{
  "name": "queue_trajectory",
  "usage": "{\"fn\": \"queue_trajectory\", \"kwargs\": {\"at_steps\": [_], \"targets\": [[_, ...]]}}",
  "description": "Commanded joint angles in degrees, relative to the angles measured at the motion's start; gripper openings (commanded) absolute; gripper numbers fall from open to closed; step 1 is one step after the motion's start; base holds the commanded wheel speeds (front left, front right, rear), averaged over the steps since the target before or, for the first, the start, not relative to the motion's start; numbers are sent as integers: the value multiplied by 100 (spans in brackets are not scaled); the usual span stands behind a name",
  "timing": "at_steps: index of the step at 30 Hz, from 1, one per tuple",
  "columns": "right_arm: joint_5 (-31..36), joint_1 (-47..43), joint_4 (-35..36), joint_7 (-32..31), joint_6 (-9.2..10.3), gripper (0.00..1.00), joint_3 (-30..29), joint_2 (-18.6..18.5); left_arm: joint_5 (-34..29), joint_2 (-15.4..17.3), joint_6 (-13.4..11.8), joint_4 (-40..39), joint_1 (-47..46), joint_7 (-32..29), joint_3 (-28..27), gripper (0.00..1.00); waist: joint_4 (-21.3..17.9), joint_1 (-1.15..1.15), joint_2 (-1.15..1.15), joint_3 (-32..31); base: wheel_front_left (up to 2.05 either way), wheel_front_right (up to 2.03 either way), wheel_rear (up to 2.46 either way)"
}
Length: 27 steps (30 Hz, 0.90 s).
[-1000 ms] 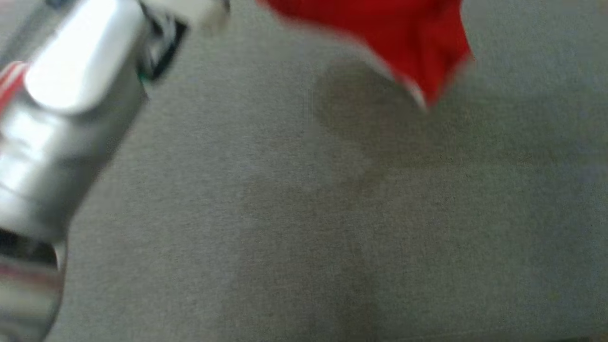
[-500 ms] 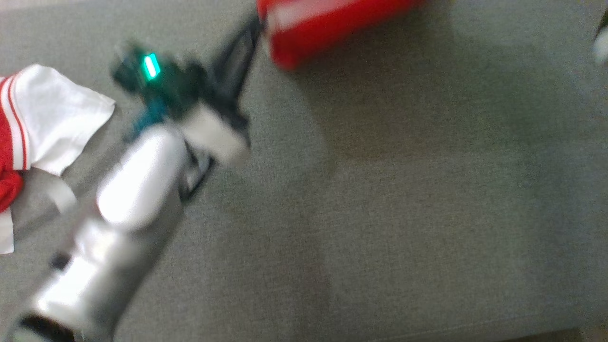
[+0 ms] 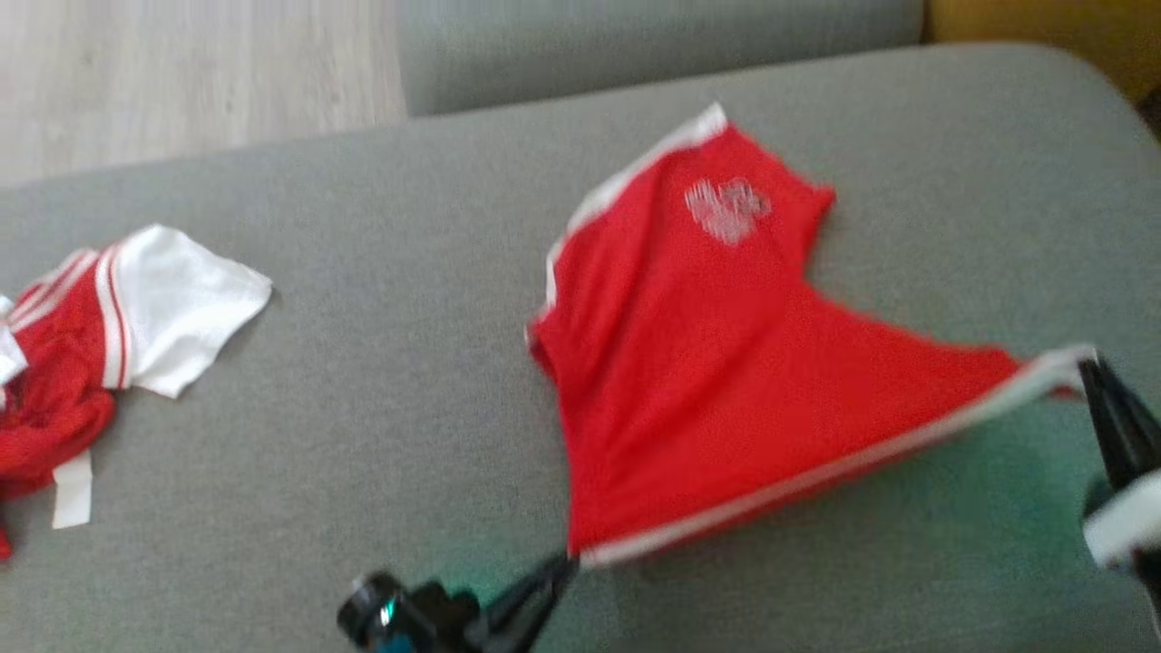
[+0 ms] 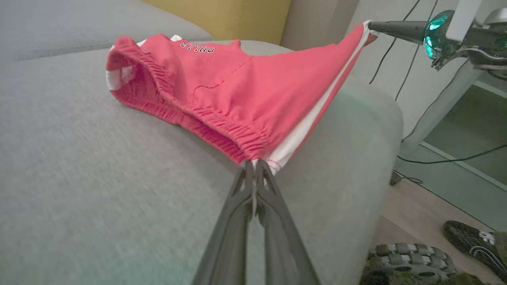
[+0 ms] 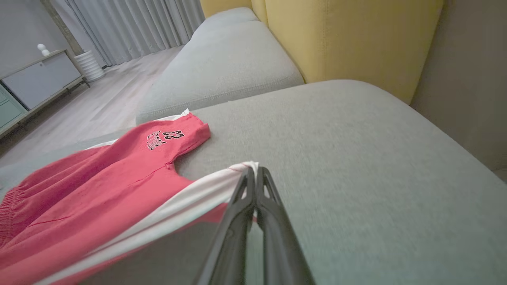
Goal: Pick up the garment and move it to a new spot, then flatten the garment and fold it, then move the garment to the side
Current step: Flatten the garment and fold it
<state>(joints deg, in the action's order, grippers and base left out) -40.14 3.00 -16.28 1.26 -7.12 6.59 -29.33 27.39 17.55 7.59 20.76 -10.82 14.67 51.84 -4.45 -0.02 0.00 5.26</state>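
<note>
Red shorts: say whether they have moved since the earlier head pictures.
Yes. The camera shifted too, yet against the white-and-red pile the red shorts came nearer the robot: half a second ago beyond the pile, now level with it.

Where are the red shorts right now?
In the head view the red shorts rest right of centre on the grey sofa, their white-striped edge stretched between the left gripper and the right gripper.

The right jaws pinch the white-striped edge of the red garment (image 5: 99,178), which stretches away to their left over the grey sofa seat (image 5: 356,158); a yellow cushion (image 5: 348,35) stands beyond them.
</note>
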Motion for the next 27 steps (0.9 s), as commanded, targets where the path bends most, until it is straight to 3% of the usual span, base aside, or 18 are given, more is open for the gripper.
{"fn": "queue_trajectory", "kwargs": {"at_steps": [1,7,10,13,20,27], "targets": [[69,-111,362,-57,-36,0,-234,-203,71,250,-19,-197,-31,-23,-185,0,50,2,0,-274,0,0,0],[613,-1569,2045,-928,-36,0,-1577,301,390,535,-133,-1159,522,-409,-155,0,271,2,0,-409,0,0,0],[853,-1623,2701,-1375,-36,0,-1952,629,551,512,-184,-1529,444,-538,-268,0,397,2,0,-291,0,0,0],[1031,-1250,2922,-1720,-36,0,-2061,850,715,315,-183,-1628,122,-639,-398,0,558,2,0,-82,0,0,0],[1233,451,2212,-2220,-36,0,-1722,753,1222,-230,-84,-1284,-1067,-1026,-631,0,942,2,0,672,0,0,0],[1349,1824,1075,-2238,-36,0,-1188,491,1475,-436,-33,-815,-1942,-1222,-655,0,1183,2,0,1164,0,0,0]]}}
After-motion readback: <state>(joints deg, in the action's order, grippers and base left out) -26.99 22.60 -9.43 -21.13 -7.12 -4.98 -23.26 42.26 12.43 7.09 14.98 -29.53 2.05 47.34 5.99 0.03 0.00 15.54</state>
